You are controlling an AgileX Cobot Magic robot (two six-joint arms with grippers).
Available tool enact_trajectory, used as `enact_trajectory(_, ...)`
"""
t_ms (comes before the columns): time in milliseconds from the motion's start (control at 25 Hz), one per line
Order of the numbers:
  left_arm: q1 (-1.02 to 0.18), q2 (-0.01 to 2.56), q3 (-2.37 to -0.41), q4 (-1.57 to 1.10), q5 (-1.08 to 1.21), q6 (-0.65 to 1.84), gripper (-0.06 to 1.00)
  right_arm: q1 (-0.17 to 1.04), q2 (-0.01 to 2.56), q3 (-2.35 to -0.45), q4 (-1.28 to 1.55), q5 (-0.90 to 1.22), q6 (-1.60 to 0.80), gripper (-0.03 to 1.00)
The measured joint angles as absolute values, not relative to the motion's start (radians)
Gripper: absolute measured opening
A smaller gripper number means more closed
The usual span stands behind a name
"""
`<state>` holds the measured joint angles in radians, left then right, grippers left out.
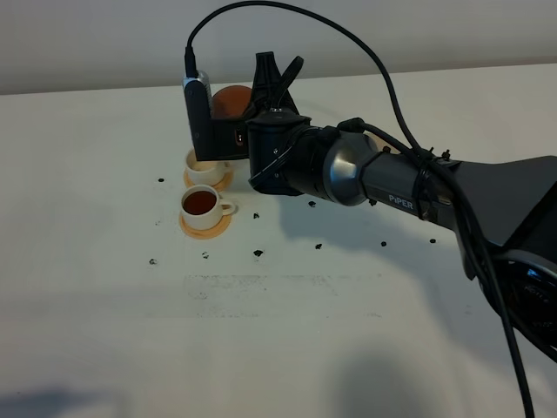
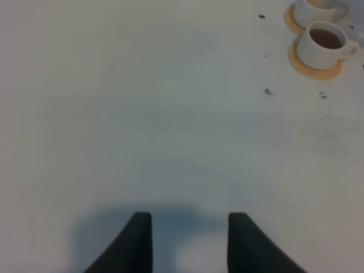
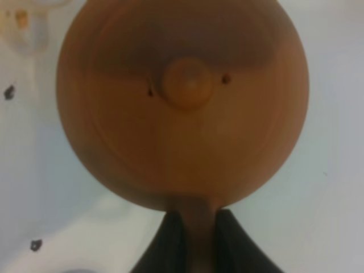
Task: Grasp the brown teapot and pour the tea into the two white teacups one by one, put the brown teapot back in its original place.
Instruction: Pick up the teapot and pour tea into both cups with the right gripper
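My right gripper [image 1: 265, 87] reaches across to the back left and is shut on the loop handle of the brown teapot [image 1: 231, 102]. The right wrist view shows the teapot [image 3: 182, 102] from above, lid knob up, with its handle between my fingers [image 3: 170, 242]. The near white teacup [image 1: 202, 204] holds dark tea on an orange-tan coaster. The far teacup [image 1: 206, 168] sits just below the teapot, partly hidden by my wrist camera. Both cups show in the left wrist view, the near one [image 2: 324, 44] and the far one [image 2: 318, 7]. My left gripper [image 2: 190, 227] is open over bare table. I cannot make out the cream coaster.
Small black specks [image 1: 258, 252] lie scattered on the white table [image 1: 287, 331] around the cups. The right arm [image 1: 392, 187] stretches from the right edge across the middle. The left arm is outside the exterior high view.
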<state>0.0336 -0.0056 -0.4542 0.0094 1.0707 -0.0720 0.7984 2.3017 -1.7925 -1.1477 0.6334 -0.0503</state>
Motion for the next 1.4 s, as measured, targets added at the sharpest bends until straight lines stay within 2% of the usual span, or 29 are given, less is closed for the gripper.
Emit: enact_trajectory(1400,0.034,-0.006,-0.454,0.009,1.071,-0.072,0.31,0.811,2.345,-1.790,-1.353,0.651,-0.149,0.09)
